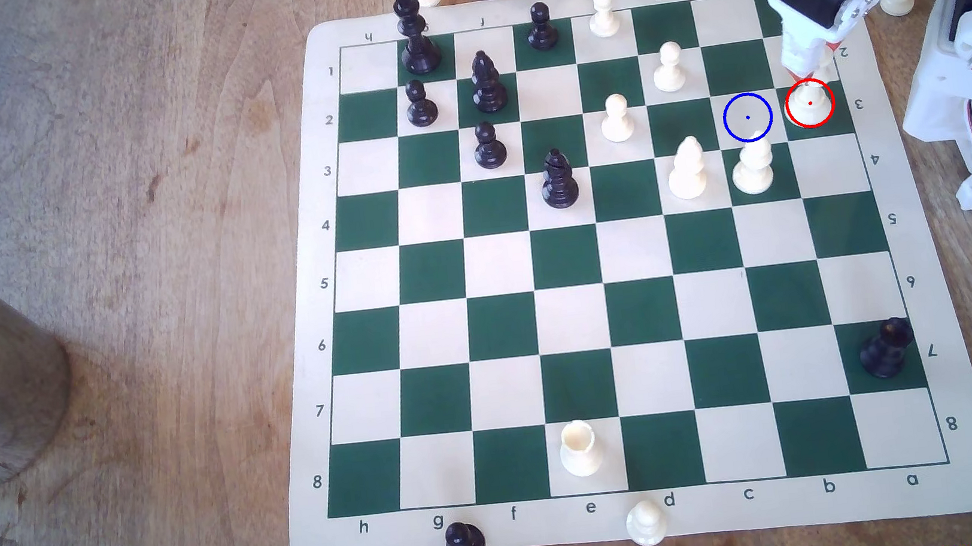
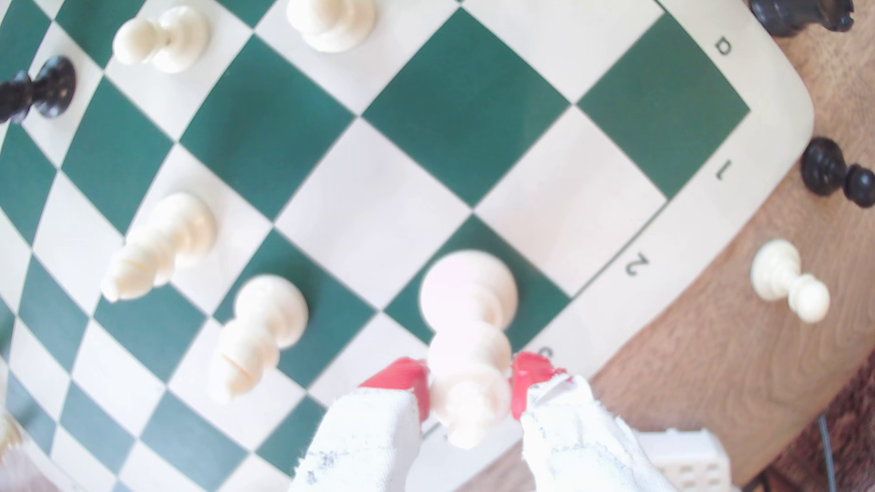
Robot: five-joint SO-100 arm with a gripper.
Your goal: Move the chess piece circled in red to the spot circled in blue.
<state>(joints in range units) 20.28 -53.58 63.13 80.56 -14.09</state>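
The hand (image 2: 471,385) grips the red-circled piece (image 2: 466,340) by its crown on its green square, beside the blue-ringed square (image 1: 748,118).

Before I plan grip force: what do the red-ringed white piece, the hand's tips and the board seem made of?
Tall cream-white crowned chess piece: likely moulded plastic, smooth, slight sheen. Hand: red tips look rubbery, matte, on cloth-wrapped fingers. Green-and-cream board mat: thin flexible vinyl, apparently, with rounded corners.
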